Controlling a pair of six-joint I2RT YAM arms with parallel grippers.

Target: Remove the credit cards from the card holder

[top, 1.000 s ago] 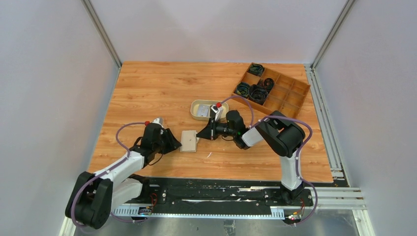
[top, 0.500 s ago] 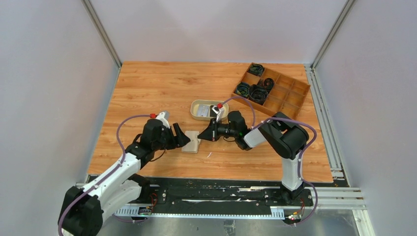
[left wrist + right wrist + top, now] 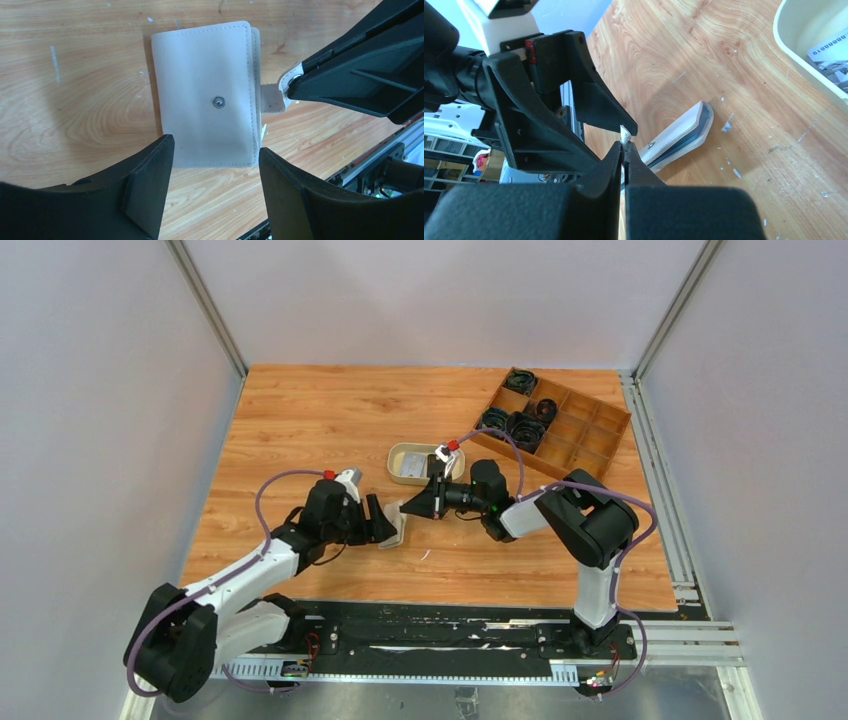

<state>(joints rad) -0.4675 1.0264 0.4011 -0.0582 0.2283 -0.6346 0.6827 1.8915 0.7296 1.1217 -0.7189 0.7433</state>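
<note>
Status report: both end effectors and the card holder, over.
Left end effector open, flanking card holder. Right end effector shut on tab. Holder folded. Nothing obstructs.

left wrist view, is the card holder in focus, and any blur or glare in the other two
Left wrist: card holder sharp, stitching clear, thin shadow beside it. Right wrist: the right gripper fills the foreground, dark and soft; top left corner washed out bright. Top external: even light, no glare.

Card holder (image 3: pixel 398 527) is held up over the table (image 3: pixel 320 420); dish (image 3: pixel 392 464) near its twelve o'clock, compartment tray (image 3: pixel 585 445) farther at two o'clock.
</note>
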